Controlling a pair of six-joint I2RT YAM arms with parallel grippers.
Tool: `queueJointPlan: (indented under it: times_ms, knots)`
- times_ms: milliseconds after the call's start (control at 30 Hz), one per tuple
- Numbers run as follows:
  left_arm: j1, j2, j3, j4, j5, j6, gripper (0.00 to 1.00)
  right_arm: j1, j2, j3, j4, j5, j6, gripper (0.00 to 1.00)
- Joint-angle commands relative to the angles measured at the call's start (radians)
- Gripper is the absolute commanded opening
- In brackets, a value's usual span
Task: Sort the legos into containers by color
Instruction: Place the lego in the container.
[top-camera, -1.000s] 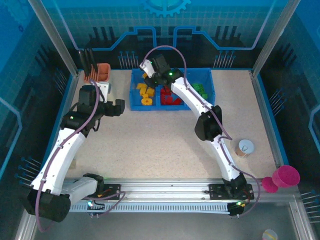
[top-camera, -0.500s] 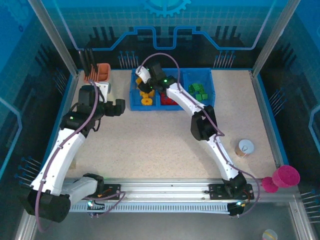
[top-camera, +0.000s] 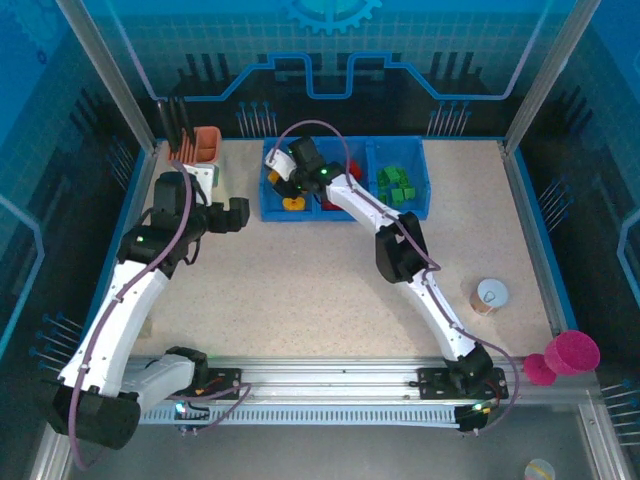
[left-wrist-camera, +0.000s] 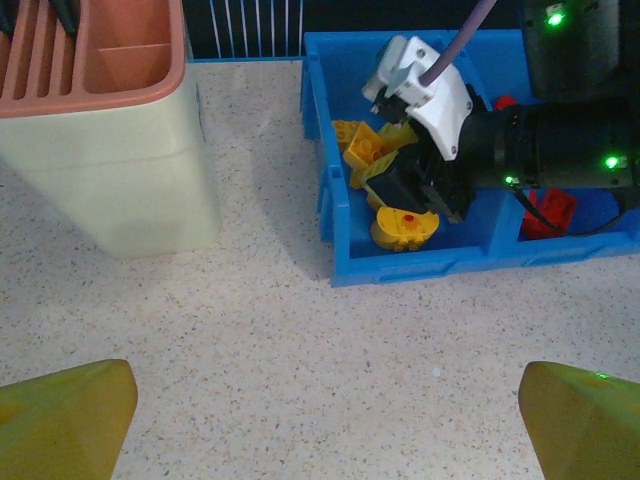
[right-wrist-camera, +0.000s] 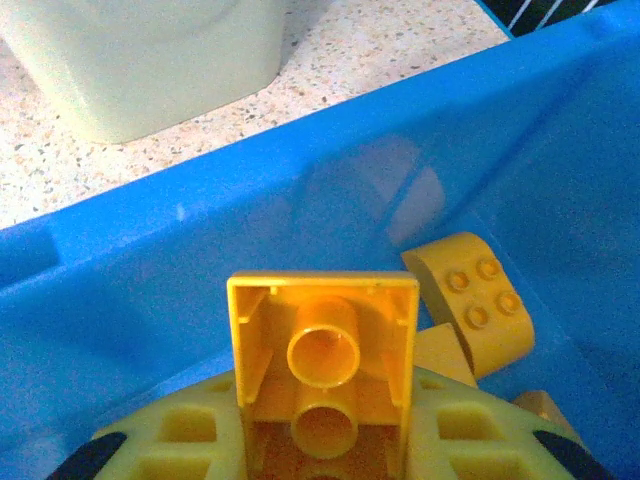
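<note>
Yellow brick (right-wrist-camera: 325, 370) sits clamped in your right gripper (top-camera: 282, 172) over the tray's yellow compartment (left-wrist-camera: 420, 268); next, release it there. Left gripper (left-wrist-camera: 320, 420) hangs wide apart.

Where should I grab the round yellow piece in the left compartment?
Come straight down and pinch the round piece across its rim, one finger at each end along the wall. It sits close to the tray's near wall, with yellow bricks just behind, so front and back look blocked. The right gripper is shut on a brick and would need to drop it first.
</note>
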Motion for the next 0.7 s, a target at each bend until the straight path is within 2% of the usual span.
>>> queueJointPlan:
  times_ms: [0, 333, 667]
  knots:
    - [0.010, -0.015, 0.019, -0.018, 0.037, -0.027, 0.99, 0.025, 0.038, -0.006, -0.010, 0.015, -0.060, 0.30]
    - [0.010, -0.019, 0.056, -0.038, 0.030, -0.028, 0.99, 0.037, 0.014, -0.038, 0.013, 0.064, -0.088, 0.45]
    - [0.010, -0.042, 0.049, -0.037, 0.023, -0.036, 0.99, 0.033, -0.173, -0.210, 0.116, 0.080, -0.104, 0.53]
